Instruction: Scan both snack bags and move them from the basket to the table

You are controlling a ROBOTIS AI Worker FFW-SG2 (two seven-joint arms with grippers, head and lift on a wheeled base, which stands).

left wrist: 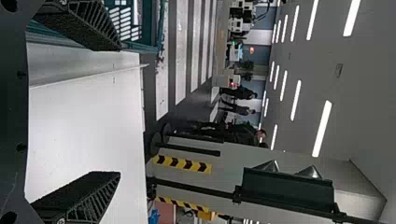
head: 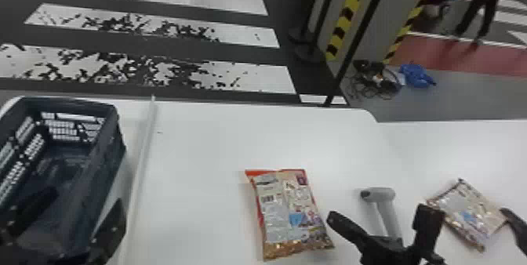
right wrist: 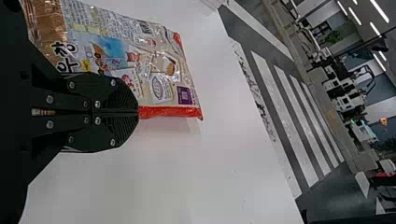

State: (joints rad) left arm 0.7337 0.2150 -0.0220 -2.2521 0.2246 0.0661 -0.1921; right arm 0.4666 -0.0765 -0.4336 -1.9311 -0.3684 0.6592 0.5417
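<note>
Gripper on right arm (right wrist: 138,112): closed, 2 fingertips together above the table, just right of the middle snack bag; cannot tell about any fold pinched between.
Right-hand snack bag (head: 466,209): lies on the table (head: 204,138), right of those tips; long axis slants from near right to far left, roughly with the line of the fingers; right arm plainly nearer.
Coming move: seems to turn on the small sideways offset from the middle snack bag; for a fresh lift, opening and shifting left; for a finish, backing away right.
Risk: possibly catching loose film on the way past.
Right gripper (head: 351,229): black, between the 2 snack bags.
Scanner (head: 384,194): grey, lying on the table.
Middle snack bag (head: 290,213): lies on the table, just left of the right gripper, long axis near to far.
Gripper on left arm (left wrist: 120,111): spread open, at the basket (head: 111,154), well left of the snack bags.
Progress: 2 snack bags out on the table; scans impossible to confirm.
</note>
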